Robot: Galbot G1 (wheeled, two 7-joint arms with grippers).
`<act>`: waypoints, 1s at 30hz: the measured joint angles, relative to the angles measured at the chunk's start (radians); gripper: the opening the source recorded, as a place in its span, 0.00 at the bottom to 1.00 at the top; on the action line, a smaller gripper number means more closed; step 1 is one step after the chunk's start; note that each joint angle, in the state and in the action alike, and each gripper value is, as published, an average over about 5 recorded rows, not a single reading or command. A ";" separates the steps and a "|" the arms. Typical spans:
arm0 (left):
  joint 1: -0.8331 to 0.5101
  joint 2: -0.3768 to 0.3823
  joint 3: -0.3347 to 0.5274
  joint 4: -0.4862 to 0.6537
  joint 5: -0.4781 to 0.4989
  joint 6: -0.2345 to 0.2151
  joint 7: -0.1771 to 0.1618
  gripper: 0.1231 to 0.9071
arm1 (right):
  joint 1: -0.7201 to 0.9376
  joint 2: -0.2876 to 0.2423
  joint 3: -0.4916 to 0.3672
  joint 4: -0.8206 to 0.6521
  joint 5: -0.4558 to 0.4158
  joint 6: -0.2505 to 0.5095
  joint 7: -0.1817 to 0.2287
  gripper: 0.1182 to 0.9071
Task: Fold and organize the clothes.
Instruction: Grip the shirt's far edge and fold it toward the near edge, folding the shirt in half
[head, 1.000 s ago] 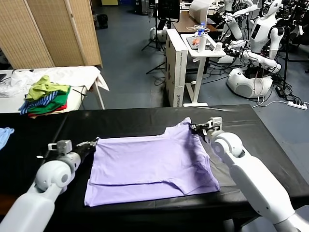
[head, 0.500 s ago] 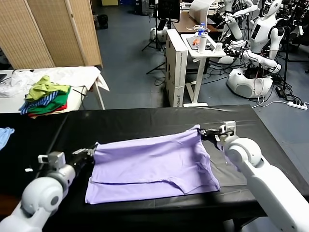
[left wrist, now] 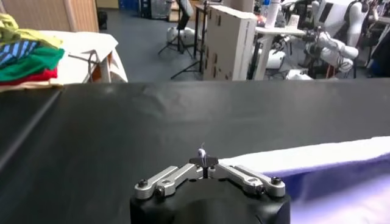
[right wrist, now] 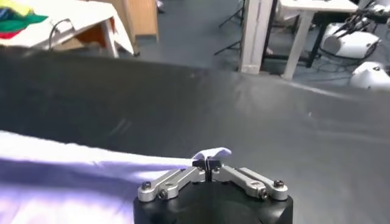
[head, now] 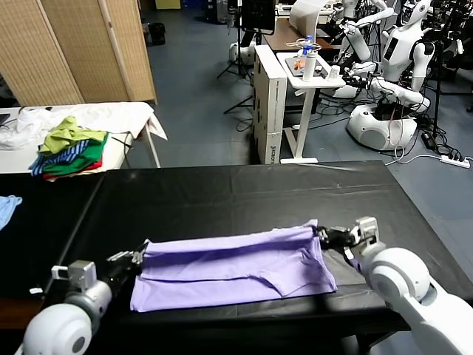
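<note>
Looking for readable writing turns up only faint vertical lettering down the edge of the white cabinet across the room, too small to read; nothing on the clothes carries a legible label.

Both claws are pressed together, each pinching a corner of the T-shirt. The left gripper sits at about 8 o'clock on the black table, its fingertips closed on the shirt's left upper corner; in the left wrist view a small tuft of pale lavender fabric pokes up between the closed tips of that gripper. The right gripper sits at about 4 o'clock, clamping the right upper corner, and in the right wrist view a fold of lavender cloth sticks out past its closed tips.

Between them, the T-shirt lies as a wide lavender band near the table's 6 o'clock edge, its upper layer pulled taut between the two claws over the lower layer.

A pile of green, yellow and striped garments rests on a white table at 10 o'clock.
</note>
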State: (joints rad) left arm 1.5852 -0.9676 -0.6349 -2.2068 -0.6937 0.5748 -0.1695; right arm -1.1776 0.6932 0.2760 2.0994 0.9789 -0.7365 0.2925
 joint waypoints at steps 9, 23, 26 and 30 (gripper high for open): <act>0.072 -0.038 0.002 -0.009 0.064 -0.013 0.007 0.03 | -0.040 0.000 -0.005 0.003 -0.016 0.000 -0.003 0.05; 0.114 -0.066 0.004 -0.005 0.122 -0.007 -0.002 0.21 | -0.081 -0.022 0.029 0.047 0.024 0.000 -0.047 0.42; 0.124 -0.075 0.004 -0.018 0.126 0.003 -0.017 0.45 | -0.111 -0.034 0.064 0.080 0.049 0.000 -0.045 0.66; 0.141 -0.092 -0.005 -0.042 0.137 0.010 -0.035 0.76 | -0.164 -0.041 0.143 0.131 0.096 0.000 -0.044 0.93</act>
State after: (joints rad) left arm 1.7262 -1.0597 -0.6398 -2.2485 -0.5564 0.5848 -0.2047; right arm -1.3417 0.6521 0.4188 2.2305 1.0754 -0.7365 0.2486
